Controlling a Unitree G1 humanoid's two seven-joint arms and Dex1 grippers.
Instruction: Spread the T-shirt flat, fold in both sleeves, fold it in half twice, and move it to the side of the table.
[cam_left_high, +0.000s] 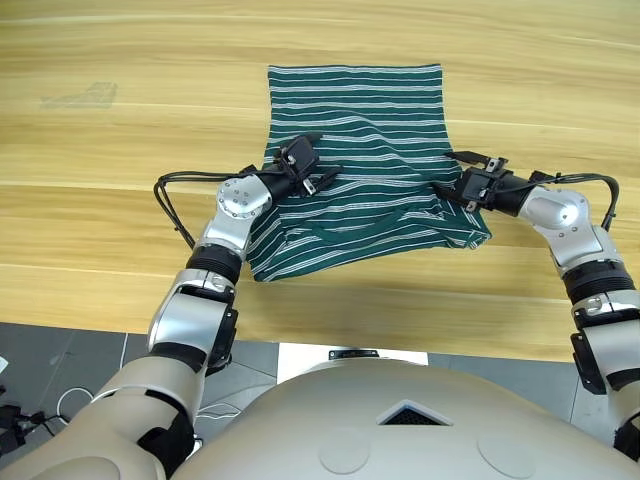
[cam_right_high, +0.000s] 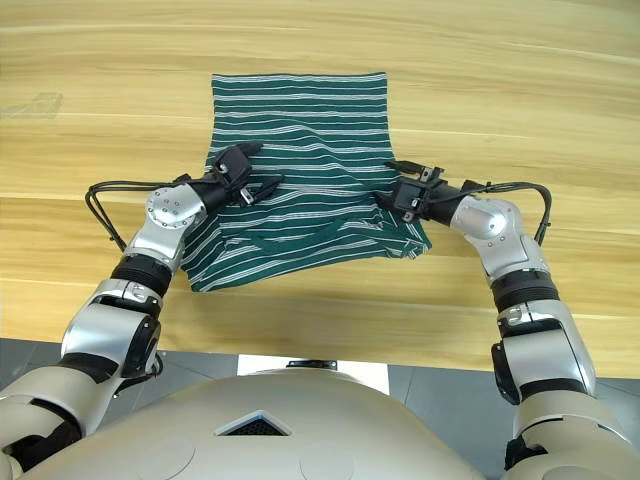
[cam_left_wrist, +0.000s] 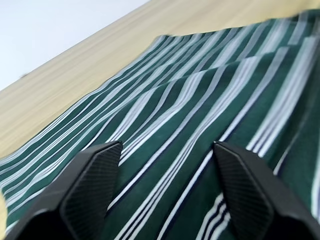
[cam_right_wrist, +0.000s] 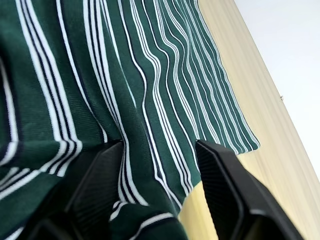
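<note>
A green T-shirt (cam_left_high: 360, 110) with white stripes lies on the wooden table (cam_left_high: 120, 60), its sleeves turned in so it forms a rough rectangle, collar end toward me. My left gripper (cam_left_high: 318, 160) hovers open over the shirt's left side, fingers (cam_left_wrist: 95, 175) spread just above the cloth. At the shirt's right edge sits my right gripper (cam_left_high: 450, 172), also open, with a ridge of the striped fabric (cam_right_wrist: 135, 165) running between its spread fingers (cam_right_wrist: 225, 180).
Bare wood stretches to the left, right and far side of the shirt. The table's near edge (cam_left_high: 400, 345) runs just below the shirt's collar end, with grey floor (cam_left_high: 60, 350) and cables (cam_left_high: 30, 405) beyond it.
</note>
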